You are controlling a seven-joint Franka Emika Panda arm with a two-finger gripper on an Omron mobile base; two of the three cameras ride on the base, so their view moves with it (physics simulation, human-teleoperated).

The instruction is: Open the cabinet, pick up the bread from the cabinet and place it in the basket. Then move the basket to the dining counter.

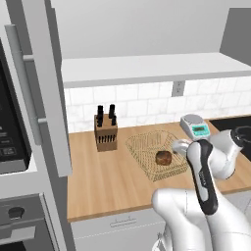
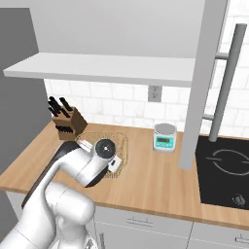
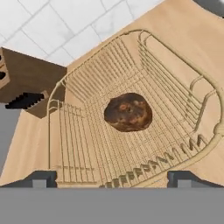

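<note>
Wooden counter [image 1: 108, 181], bread [image 3: 128, 112] already in the wire basket [image 3: 92, 144]. Gripper [image 3: 111, 177] wide open, empty. Basket looks light, stiff; I'd grab the rim.

We see white tiled wall [image 1: 142, 100] with outlet [image 1: 177, 88], wooden counter [image 1: 105, 184], knife block [image 1: 106, 132], kitchen scale [image 2: 165, 137], black cooktop [image 2: 224, 172], oven [image 1: 12, 132] at left.
</note>
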